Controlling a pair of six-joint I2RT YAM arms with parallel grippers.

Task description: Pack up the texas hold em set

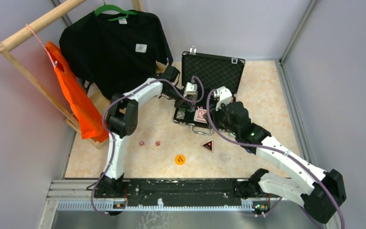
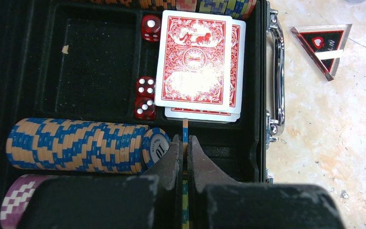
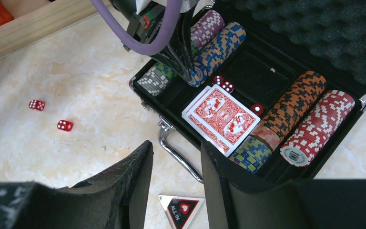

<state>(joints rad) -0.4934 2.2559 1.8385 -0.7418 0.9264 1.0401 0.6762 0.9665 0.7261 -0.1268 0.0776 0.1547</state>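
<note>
Currently the open case (image 3: 253,80) holds chip rows (image 2: 76,145), cards (image 2: 194,57) and dice (image 2: 145,87); left tool (image 2: 185,150) pinches a chip (image 2: 185,128), right tool (image 3: 176,160) spread.

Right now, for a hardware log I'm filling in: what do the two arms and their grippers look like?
Both the left arm and right arm have white links joined by chunky black joints, with a purple cable running along each. The left gripper and right gripper have matte black, tapered fingers.
</note>
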